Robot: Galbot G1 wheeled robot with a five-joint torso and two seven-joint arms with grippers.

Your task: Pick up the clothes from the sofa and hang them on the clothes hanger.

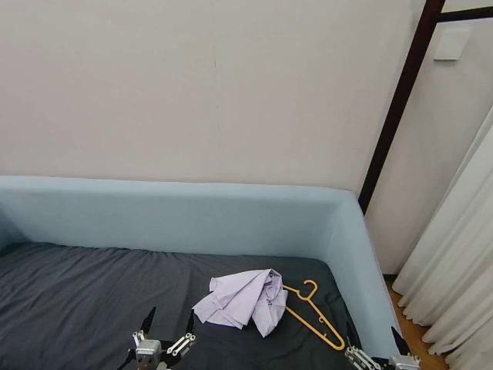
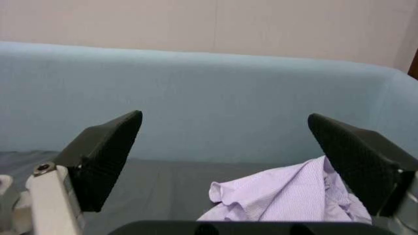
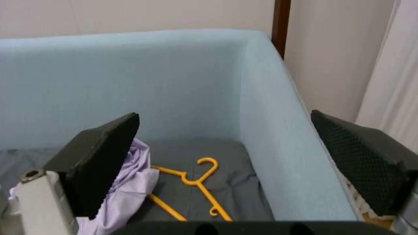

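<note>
A crumpled lilac striped shirt (image 1: pixel 240 299) lies toward the right end of the dark grey seat (image 1: pixel 77 293) of a pale blue sofa (image 1: pixel 154 216), just ahead and to the right of the left gripper (image 1: pixel 172 314), whose black fingers are spread wide, holding nothing. A yellow plastic hanger (image 1: pixel 316 312) lies against the shirt's right side, one end hidden by the cloth. The right gripper (image 1: pixel 371 335), also spread wide, sits at the seat's front right corner, and both grippers are partly cut off by the head view's lower edge.

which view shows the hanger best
Head view: nearly all of the hanger is in sight, lying by the shirt. The right wrist view gives its hook and arms, one arm running behind the shirt. The left wrist view faces the shirt.
</note>
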